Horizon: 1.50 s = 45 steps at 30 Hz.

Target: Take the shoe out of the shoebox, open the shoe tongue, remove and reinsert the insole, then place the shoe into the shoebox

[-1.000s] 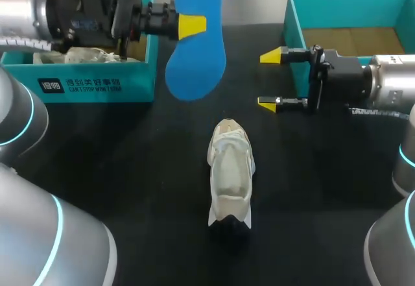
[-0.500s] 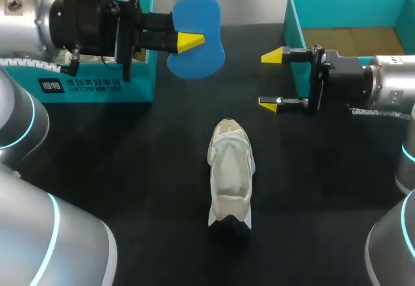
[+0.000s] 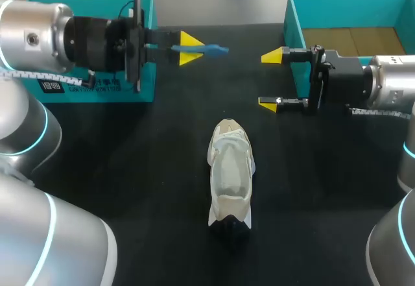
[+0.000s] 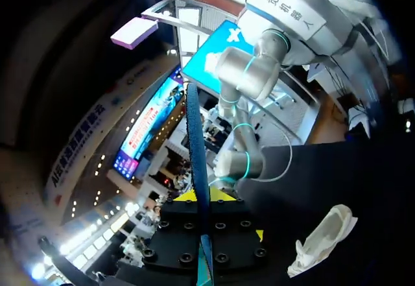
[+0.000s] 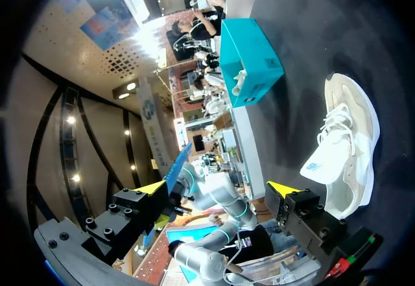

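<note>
Hidden or unclear: blue insole (image 3: 213, 50) edge-on in the head view, only a thin strip showing past the fingertips. Teal shoebox (image 3: 149, 78) behind the left fingers largely covered by the left arm, contents not made out.

Left gripper (image 3: 192, 48) clamped on the insole, pinched from both sides. Right gripper (image 3: 270, 81) spread wide, nothing between its fingers. Shoe (image 3: 230, 172) lying on the black table (image 3: 130, 169), ahead of and below both pairs of fingers, apart from each.

Against a second ago: insole turned from broad face to edge, left wrist rotated. Right fingers and shoe unmoved.
</note>
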Tool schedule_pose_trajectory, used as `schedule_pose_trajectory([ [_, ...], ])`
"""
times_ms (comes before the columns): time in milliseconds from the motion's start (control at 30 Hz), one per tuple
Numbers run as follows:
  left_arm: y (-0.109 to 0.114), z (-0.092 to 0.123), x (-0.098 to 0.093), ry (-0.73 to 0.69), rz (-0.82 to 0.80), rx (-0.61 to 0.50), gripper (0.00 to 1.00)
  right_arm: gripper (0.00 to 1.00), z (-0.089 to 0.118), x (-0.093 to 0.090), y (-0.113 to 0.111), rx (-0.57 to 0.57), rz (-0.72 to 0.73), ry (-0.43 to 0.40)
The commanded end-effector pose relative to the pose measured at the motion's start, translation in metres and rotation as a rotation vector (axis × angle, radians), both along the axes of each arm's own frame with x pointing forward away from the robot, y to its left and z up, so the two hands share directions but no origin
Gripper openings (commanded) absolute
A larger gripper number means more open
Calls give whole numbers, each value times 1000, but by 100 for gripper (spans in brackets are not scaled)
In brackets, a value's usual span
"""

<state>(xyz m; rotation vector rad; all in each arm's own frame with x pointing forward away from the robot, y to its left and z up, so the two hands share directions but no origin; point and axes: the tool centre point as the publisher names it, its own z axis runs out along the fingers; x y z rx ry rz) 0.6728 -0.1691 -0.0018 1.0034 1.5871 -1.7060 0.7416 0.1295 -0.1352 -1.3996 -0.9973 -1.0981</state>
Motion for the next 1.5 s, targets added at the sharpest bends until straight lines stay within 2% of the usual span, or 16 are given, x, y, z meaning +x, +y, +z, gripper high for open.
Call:
schedule_pose_trajectory([
  [33, -1, -7, 1, -92, -33, -53, 0, 100, 0, 0, 2, -2, -1, 1],
  [100, -1, -7, 1, -92, -33, -53, 0, 100, 0, 0, 2, -2, -1, 1],
  [200, -2, -18, 4, -263, -35, -65, 0, 100, 0, 1, 2, -2, -1, -5],
  [300, -1, -33, 5, -401, -49, -79, 0, 100, 0, 3, 4, -13, -18, -48],
  [333, -2, -39, 6, -430, -42, -46, 0, 100, 1, 3, 5, -10, -24, -64],
  [500, -7, -61, 8, -572, -72, -63, 0, 100, 2, 0, 7, 32, -57, -158],
  [600, -8, -69, 11, -615, -67, -85, 0, 100, 2, 0, 8, 53, -72, -178],
  [633, -9, -72, 12, -648, -63, -60, 0, 100, 1, 0, 9, 60, -79, -181],
  [1033, -10, -76, 14, -662, -61, -42, 0, 100, 0, 0, 9, 71, -76, -181],
  [1067, -10, -76, 14, -662, -61, -42, 0, 100, -2, 6, 12, 71, -82, -178],
  [1100, -11, -82, 17, -649, -71, -56, 0, 100, -4, 10, 15, 68, -87, -175],
  [1167, -13, -96, 23, -693, -46, 2, 0, 100, -5, 13, 20, 58, -88, -185],
  [1333, -16, -128, 37, -712, -25, 31, 0, 100, -5, 18, 29, 41, -97, -224],
  [1500, -19, -135, 41, -724, -16, 2, 0, 100, -6, 18, 35, 16, -106, -249],
])
